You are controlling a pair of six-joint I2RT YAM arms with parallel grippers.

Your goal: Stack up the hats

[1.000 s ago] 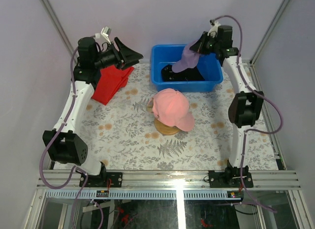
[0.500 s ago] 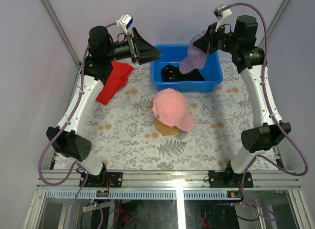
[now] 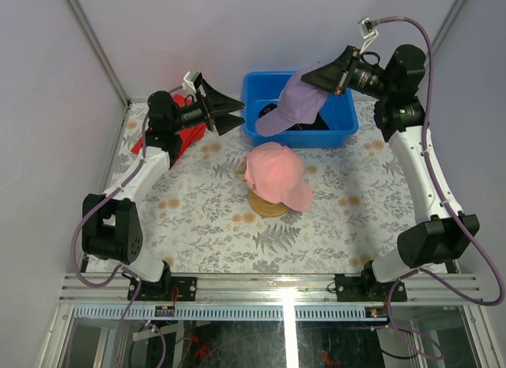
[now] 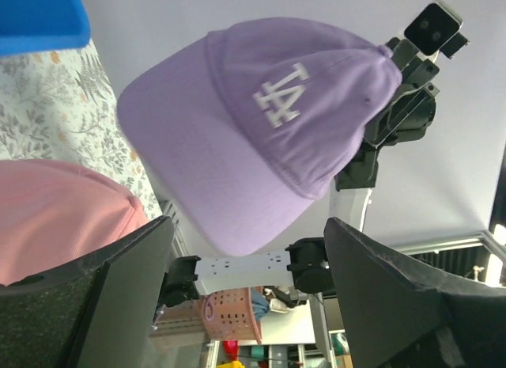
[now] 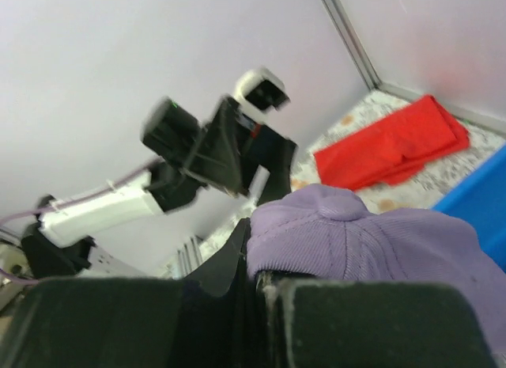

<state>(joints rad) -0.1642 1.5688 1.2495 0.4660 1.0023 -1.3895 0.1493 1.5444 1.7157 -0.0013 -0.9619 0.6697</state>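
Note:
My right gripper is shut on the back edge of the purple hat with the white "LA" logo and holds it in the air over the blue bin. The pinch shows in the right wrist view. The black hat lies inside the bin. The pink hat sits on the wooden stand mid-table, with a tan hat's edge showing under it. My left gripper is open and empty, left of the bin. It faces the purple hat.
A folded red cloth lies at the table's back left, partly under my left arm. Grey walls and corner posts close in the back and sides. The flower-print table cover lies in front of the stand.
My right arm has raised and swung the purple hat leftward over the bin. My left arm has dropped lower, turned toward the bin, and its jaws have opened wider.

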